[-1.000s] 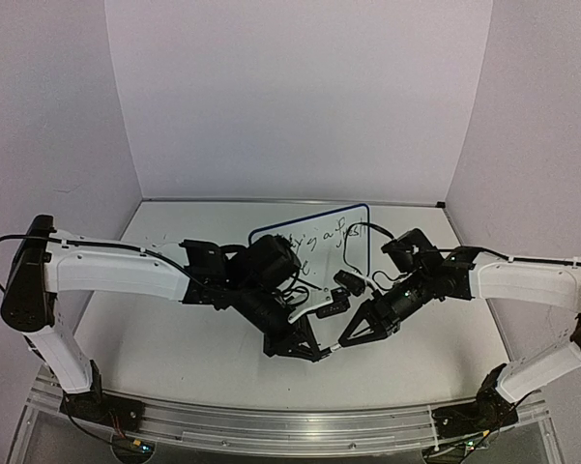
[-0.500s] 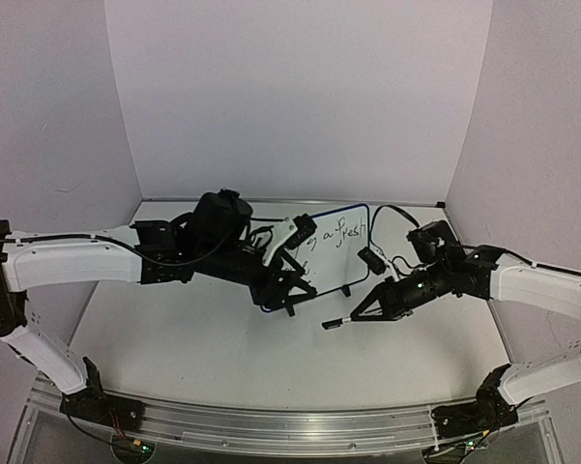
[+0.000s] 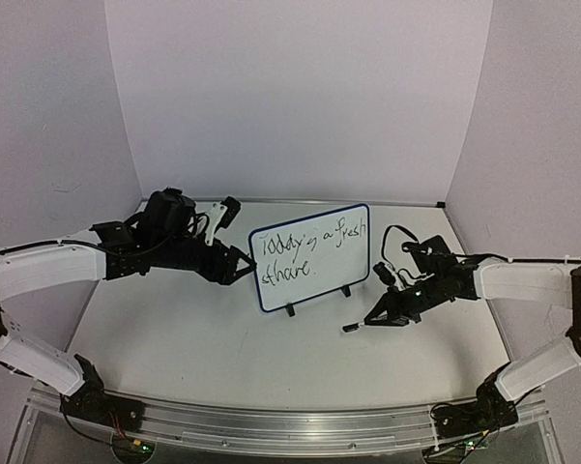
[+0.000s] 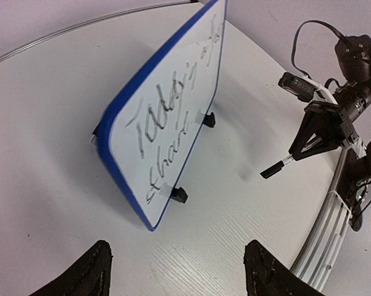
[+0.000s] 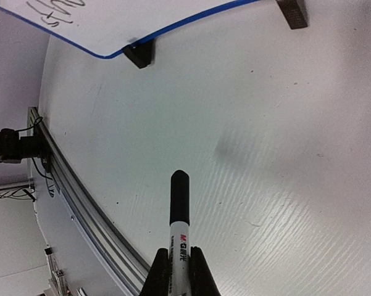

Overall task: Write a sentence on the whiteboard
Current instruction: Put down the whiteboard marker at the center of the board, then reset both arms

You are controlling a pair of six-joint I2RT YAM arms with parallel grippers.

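The whiteboard (image 3: pixel 343 273) stands upright on two black feet at mid-table, blue-rimmed. On it the sentence (image 3: pixel 305 253) runs in two lines of black script. My left gripper (image 3: pixel 240 264) is open just off the board's left edge, touching nothing. In the left wrist view the whiteboard (image 4: pixel 119 179) and the sentence (image 4: pixel 173 105) lie ahead of the left gripper (image 4: pixel 178 253), with bare table between its spread jaws. My right gripper (image 3: pixel 377 317) is shut on a capped black-and-white marker (image 3: pixel 358 325), low over the table to the right of the board. The marker (image 5: pixel 179 209) sticks out of the right gripper (image 5: pixel 179 254).
An aluminium rail (image 3: pixel 271 425) runs along the near table edge; the rail (image 5: pixel 80 185) curves close beside the marker in the right wrist view. The board's feet (image 5: pixel 140 54) stand a short way ahead of the marker. Pale walls close the table at back and sides.
My left gripper opened and drew back left, from the front centre, past the board, to its left edge. The right gripper carried the marker right and back. The written board now shows fully.
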